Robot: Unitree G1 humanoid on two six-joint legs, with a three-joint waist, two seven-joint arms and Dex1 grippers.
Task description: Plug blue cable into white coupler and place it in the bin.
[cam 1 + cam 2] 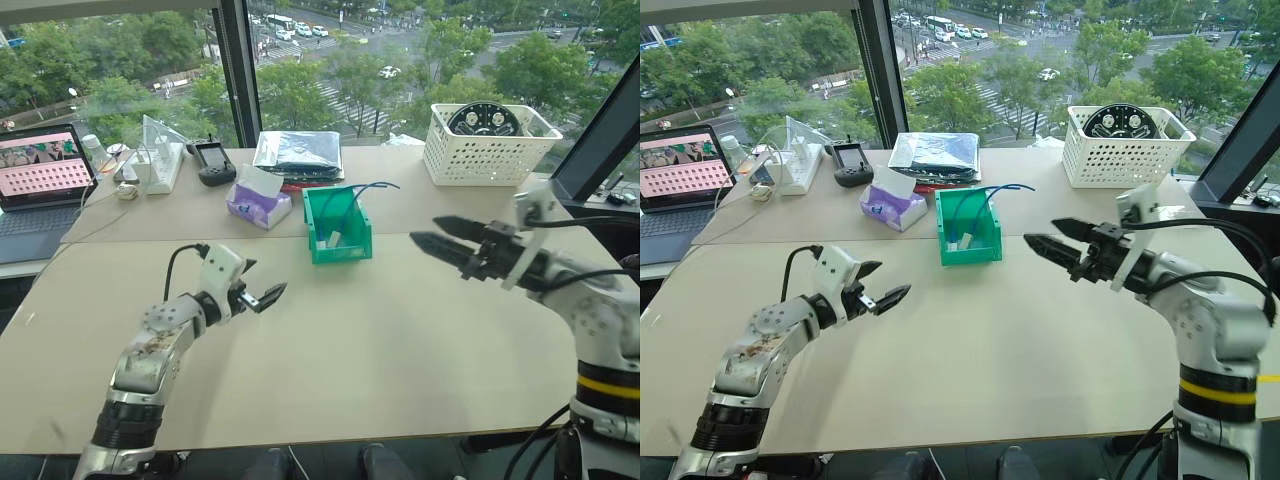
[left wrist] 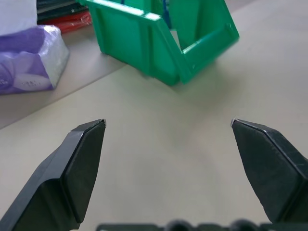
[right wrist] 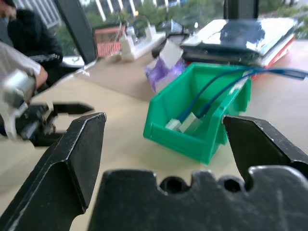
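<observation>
Above the tan table (image 1: 400,350), both the left gripper (image 1: 262,298) and the right gripper (image 1: 432,234) are hanging with jaws spread wide, gripping nothing. Between them, the bin (image 1: 338,224) is holding the white coupler (image 3: 184,123) with the blue cable (image 3: 216,91) arching out, its far end blurring. Behind, windows are overlooking trees.

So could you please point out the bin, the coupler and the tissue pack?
bin (image 1: 355,238), left eye view, right wall.
coupler (image 3: 190,123), right wrist view, its top.
tissue pack (image 1: 885,207), right eye view, purple wrapper.
</observation>
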